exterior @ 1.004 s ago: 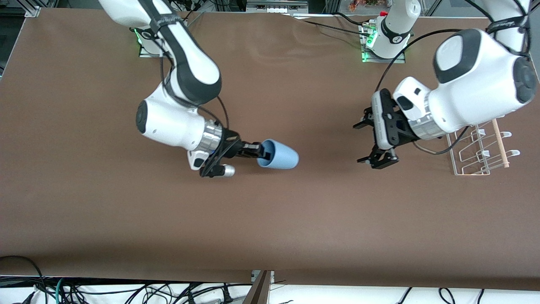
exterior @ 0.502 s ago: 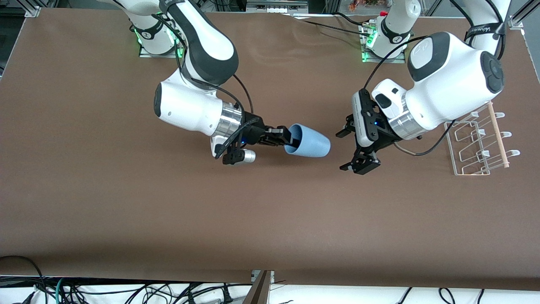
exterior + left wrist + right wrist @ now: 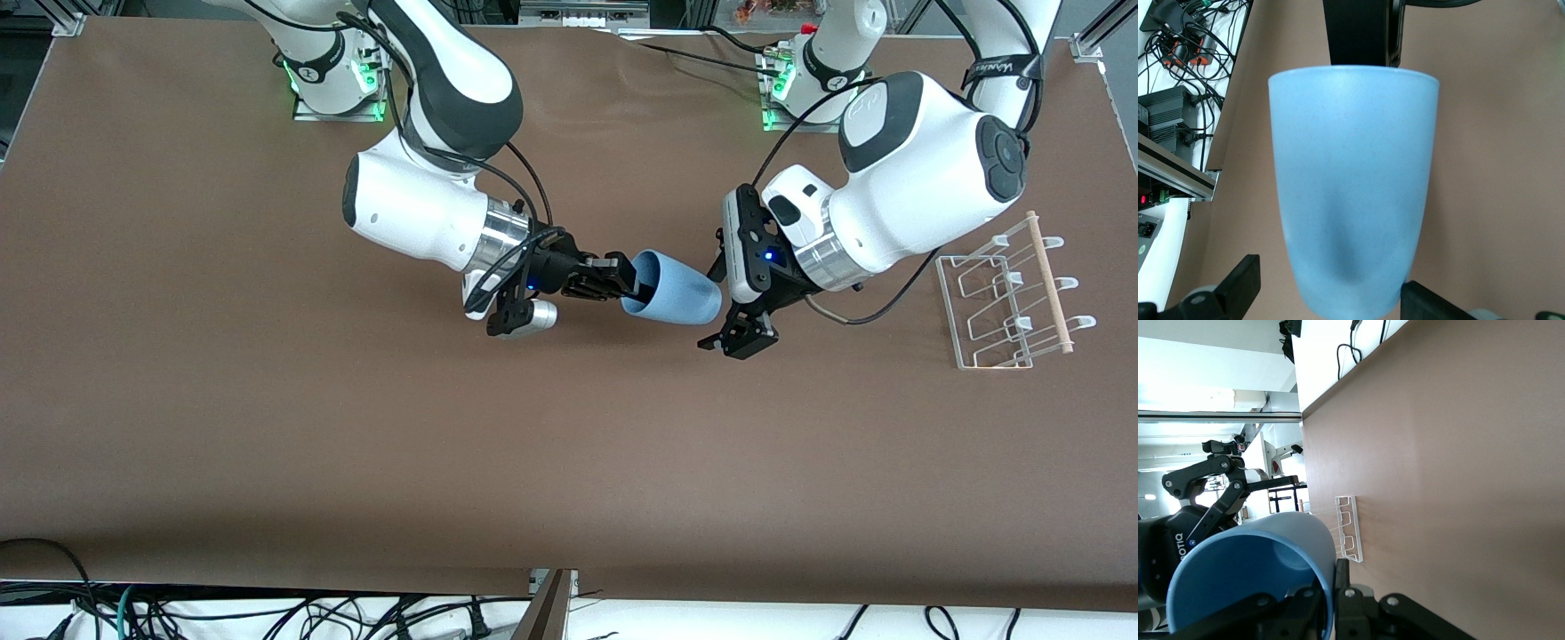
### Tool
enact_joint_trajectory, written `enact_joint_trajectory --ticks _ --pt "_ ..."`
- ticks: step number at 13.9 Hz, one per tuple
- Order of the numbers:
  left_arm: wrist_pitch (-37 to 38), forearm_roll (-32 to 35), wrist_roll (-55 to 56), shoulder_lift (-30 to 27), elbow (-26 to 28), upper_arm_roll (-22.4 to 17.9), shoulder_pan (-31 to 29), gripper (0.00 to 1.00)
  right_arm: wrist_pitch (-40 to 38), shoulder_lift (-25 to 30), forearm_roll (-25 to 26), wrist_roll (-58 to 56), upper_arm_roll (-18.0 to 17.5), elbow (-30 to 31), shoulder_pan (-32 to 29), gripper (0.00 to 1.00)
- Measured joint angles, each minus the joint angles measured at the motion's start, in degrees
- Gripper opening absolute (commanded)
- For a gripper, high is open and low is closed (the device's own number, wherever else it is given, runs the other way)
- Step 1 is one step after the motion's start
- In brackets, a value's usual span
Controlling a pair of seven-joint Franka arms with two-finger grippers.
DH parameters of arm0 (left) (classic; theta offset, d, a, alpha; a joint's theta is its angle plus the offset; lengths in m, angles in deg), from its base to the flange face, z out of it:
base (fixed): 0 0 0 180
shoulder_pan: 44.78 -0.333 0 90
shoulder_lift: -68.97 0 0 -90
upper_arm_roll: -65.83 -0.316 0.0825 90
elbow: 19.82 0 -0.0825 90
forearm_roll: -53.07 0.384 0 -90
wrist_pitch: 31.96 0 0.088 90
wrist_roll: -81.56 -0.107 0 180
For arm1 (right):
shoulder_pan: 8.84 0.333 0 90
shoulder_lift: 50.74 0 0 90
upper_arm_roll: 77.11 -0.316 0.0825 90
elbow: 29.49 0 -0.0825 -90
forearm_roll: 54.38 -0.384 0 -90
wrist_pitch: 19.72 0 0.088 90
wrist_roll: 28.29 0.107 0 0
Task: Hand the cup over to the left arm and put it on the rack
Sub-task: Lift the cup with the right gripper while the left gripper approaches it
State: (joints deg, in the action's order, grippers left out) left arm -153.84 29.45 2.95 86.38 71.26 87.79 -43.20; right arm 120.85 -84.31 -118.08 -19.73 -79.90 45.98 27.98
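Spreading under both arms, the brown tabletop carries only the rack, which stands toward the left arm's end, well apart from both end effectors. The left arm reaches in from its base toward the middle of the tabletop, and the right arm comes in to meet it.

The cup is held in the air on its side between the two end effectors, over the middle of the tabletop. The right end effector grips it at the rim, one finger inside the mouth and one outside, as the right wrist view shows with the blue rim pinched right at the fingers.

The left end effector stands wide open at the cup's closed base. In the left wrist view the cup fills the space between the two black fingertips, its base end just reaching in between them, with no contact visible.
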Motion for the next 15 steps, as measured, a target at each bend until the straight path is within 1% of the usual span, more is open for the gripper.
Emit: enact_joint_trajectory --ticks 6,9,10,11,12,13,15 --pt "4.28 0.00 0.93 -1.62 0.18 -0.06 -0.60 1.00 3.20 -0.71 -0.75 0.32 -0.50 -0.29 2.19 0.00" --pt "4.50 0.06 3.27 -1.92 0.30 0.03 -0.45 1.00 3.30 -0.72 -0.76 0.52 -0.48 -0.49 2.20 0.00" --pt "4.50 0.53 3.50 -1.92 0.42 0.08 -0.36 0.99 3.30 -0.72 -0.77 0.57 -0.48 -0.60 2.20 0.00" --pt "4.42 1.40 3.84 -1.92 0.47 0.14 -0.23 0.79 3.30 -0.72 -0.78 0.65 -0.48 -0.74 2.20 0.00" --pt "4.35 1.80 3.95 -1.92 0.50 0.17 -0.09 0.53 3.31 -0.71 -0.78 0.69 -0.48 -0.89 2.20 0.00" --pt "4.29 2.00 4.02 -1.89 0.57 0.17 0.00 0.01 3.31 -0.71 -0.78 0.71 -0.48 -1.00 2.20 0.00" --pt "3.63 2.06 4.65 -1.66 0.73 0.15 0.02 0.00 3.25 -0.72 -0.79 0.73 -0.49 -1.06 2.22 0.00"
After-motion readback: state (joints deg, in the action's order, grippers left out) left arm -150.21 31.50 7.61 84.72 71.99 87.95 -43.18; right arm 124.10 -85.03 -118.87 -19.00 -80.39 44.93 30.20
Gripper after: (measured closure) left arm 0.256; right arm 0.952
